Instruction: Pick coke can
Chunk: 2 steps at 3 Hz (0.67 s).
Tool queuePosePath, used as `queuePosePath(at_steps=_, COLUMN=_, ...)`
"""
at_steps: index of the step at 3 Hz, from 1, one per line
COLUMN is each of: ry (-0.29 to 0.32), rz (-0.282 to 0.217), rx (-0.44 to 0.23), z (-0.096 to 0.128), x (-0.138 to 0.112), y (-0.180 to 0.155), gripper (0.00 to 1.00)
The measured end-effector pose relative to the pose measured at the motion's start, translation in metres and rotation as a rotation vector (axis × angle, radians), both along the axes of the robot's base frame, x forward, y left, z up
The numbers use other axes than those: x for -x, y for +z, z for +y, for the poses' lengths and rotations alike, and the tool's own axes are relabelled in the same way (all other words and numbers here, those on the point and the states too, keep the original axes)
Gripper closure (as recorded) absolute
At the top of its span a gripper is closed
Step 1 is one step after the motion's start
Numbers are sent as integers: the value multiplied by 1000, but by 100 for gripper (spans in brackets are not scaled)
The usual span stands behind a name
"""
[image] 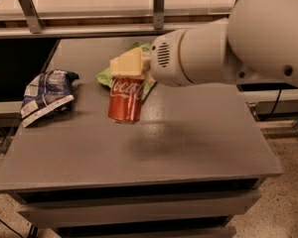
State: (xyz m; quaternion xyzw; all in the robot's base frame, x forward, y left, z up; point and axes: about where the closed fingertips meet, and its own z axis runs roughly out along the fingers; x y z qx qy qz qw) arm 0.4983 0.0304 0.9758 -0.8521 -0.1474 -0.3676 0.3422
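tool (127, 67): clamped shut on the coke can (125, 100), at its top
coke can: hung upright beneath the tool, off the worktop (198, 152)

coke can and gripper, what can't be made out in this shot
Camera view only.
coke can top: covered by the gripper gripping it above the table.
green snack bag: mostly behind can and arm.
Arm's upper part: cut off at right edge.

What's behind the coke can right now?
A green snack bag lies on the table behind the coke can; only its edges show. The can and the tool, clamped on the can's top, cover the rest.
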Motion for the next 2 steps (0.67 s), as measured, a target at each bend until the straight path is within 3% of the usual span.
queuePosePath(at_steps=1, ry=33, rz=-86, rx=-60, z=-19, x=-4, y=16, gripper=100)
queuePosePath(at_steps=2, ry=89, rz=-192, rx=-74, z=-33, x=-4, y=25, gripper=100)
